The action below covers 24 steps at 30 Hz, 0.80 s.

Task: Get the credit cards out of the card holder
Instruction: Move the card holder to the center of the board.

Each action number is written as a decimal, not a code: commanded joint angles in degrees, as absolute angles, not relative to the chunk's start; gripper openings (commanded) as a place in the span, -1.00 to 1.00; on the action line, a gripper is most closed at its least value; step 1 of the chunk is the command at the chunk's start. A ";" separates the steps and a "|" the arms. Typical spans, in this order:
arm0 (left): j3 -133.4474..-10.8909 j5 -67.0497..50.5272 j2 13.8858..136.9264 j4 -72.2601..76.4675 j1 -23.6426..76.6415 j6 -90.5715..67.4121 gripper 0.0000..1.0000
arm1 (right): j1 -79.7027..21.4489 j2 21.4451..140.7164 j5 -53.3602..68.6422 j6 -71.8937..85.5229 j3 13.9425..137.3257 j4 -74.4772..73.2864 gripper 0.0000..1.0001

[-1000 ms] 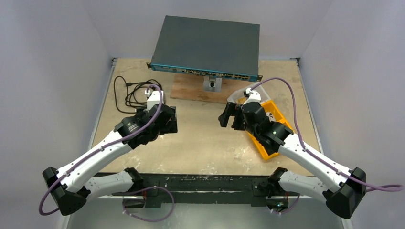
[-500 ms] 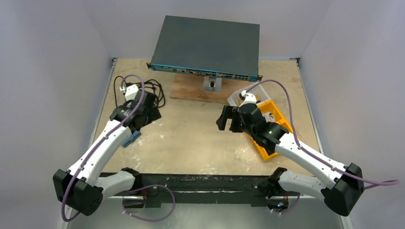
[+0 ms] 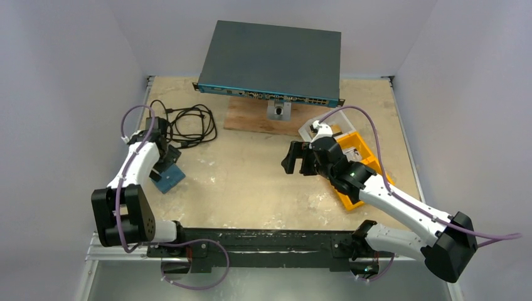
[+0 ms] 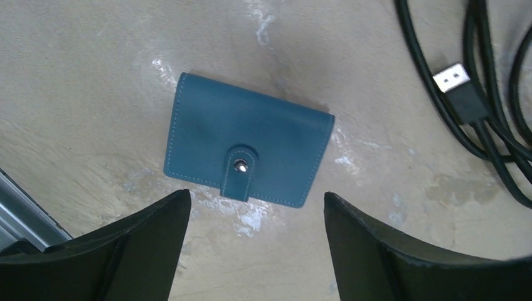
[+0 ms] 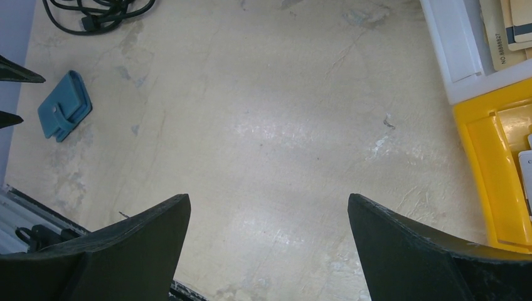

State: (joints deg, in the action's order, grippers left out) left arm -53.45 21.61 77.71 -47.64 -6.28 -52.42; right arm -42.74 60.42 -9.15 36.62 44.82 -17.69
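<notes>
Left wrist, card holder [image 4: 248, 147] shut & flat

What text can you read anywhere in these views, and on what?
"NO", then a run of digits too blurred to read: along the edge of a pale beige plastic card in the clear plastic tub, right wrist view.
Flat dark grey network switch: front markings too small to read.
Teal-blue folding card holder: no text.

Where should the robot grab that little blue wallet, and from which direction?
Probably from straight above, left gripper pinching the card holder across its two short edges: it lies flat and closed, and the snap tab occupies one long edge.
</notes>
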 commanded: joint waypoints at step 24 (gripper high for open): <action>-48.14 11.51 84.65 -41.98 -11.44 -57.03 -1.00 | -42.43 57.72 -8.84 33.92 40.35 -14.59 0.98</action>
